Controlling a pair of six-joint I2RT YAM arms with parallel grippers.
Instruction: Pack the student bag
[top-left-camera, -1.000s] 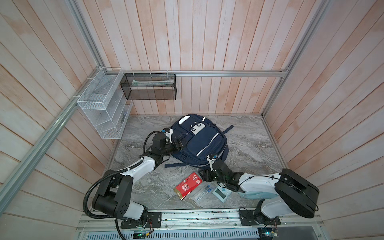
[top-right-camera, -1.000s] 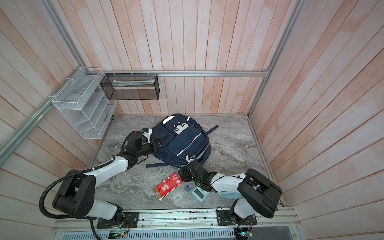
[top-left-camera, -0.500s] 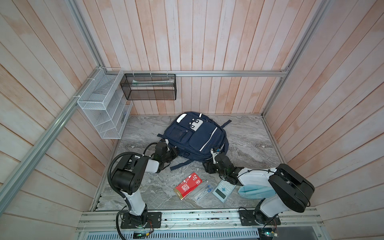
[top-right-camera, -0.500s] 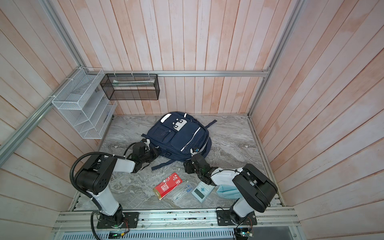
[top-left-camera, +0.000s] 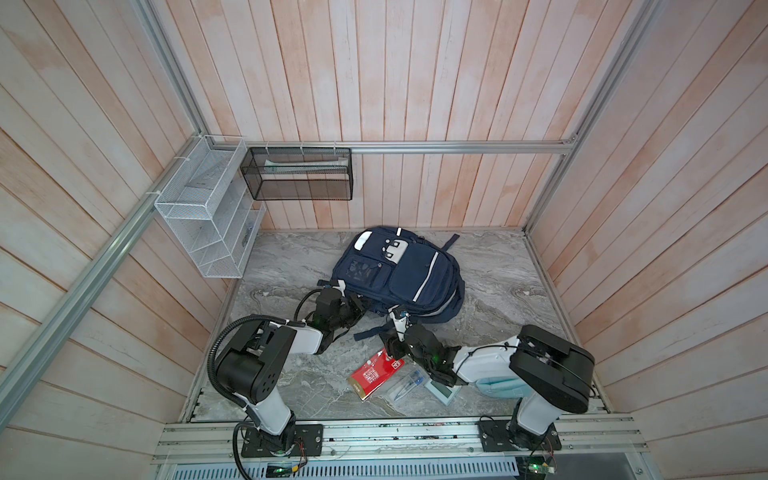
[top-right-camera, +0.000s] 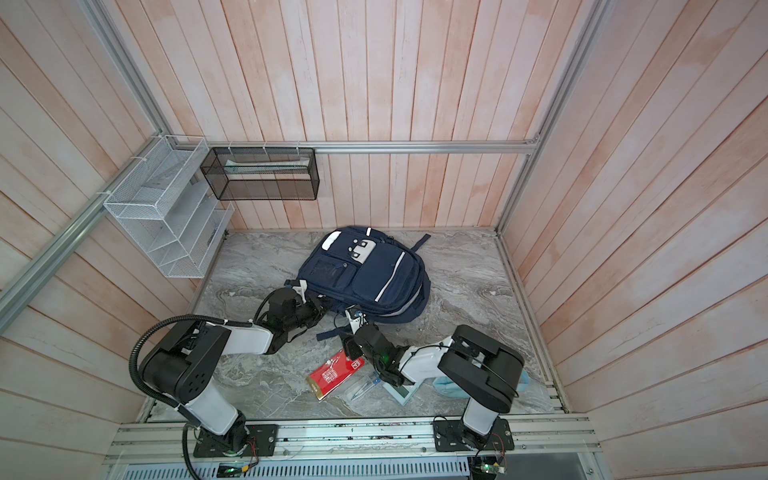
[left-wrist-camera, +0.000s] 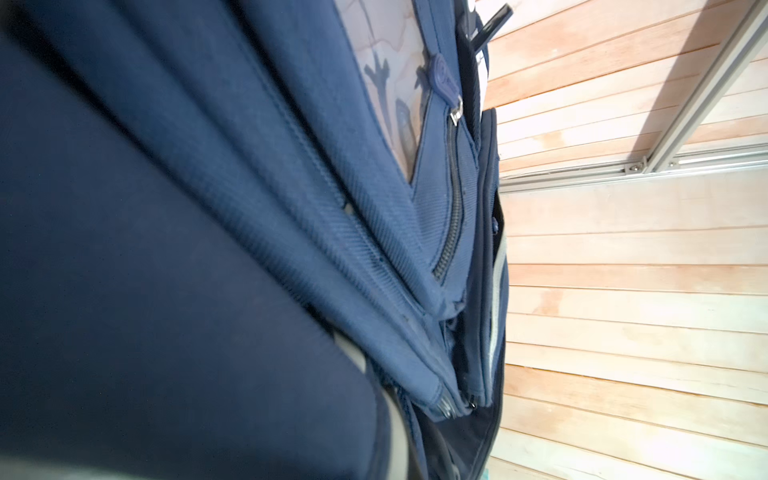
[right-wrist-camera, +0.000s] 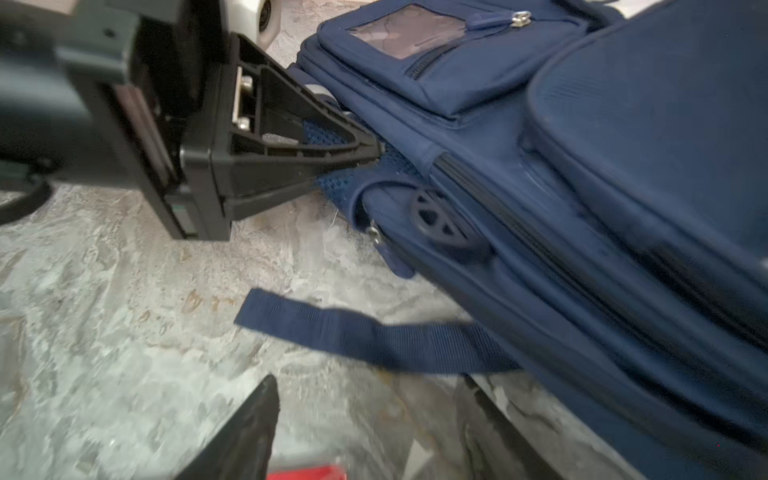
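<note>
- The student bag (top-left-camera: 397, 272) is lying flat, front face up, on the grey marbled bench (top-left-camera: 503, 286). In both top views (top-right-camera: 365, 274) it is sitting toward the back wall, about midway across.
- The left pincer (top-left-camera: 360, 306) is reaching in low from the left side and meeting the bag's near-left corner.
- In the right wrist view, the left pincer's black fingers (right-wrist-camera: 270, 183) are pressing together to a point and nipping the blue mesh fabric at that edge.
- Navy fabric is filling most of the left wrist view, close against the lens, with a zip (left-wrist-camera: 453, 216) running along a pocket.
- The right pincer (top-left-camera: 397, 323) is sitting just in front of the bag's near edge, with its jaws standing apart and gripping nothing.
- In its own wrist view, the right pincer's dark fingers (right-wrist-camera: 243, 434) are framing bare bench.
- A loose navy strap (right-wrist-camera: 365, 336) is trailing from the bag across the bench, between the bag and the right pincer.
- A red packet (top-left-camera: 376, 372), a clear pen pack (top-left-camera: 405, 382) and a small device with a screen (top-left-camera: 442, 391) are lying near the front edge, apart from the bag.
- A light-blue pouch (top-left-camera: 496, 385) is showing partly from under the right arm.
- A white wire rack (top-left-camera: 208, 224) and a black mesh basket (top-left-camera: 299, 176) are hanging on the walls above the back-left corner.
</note>
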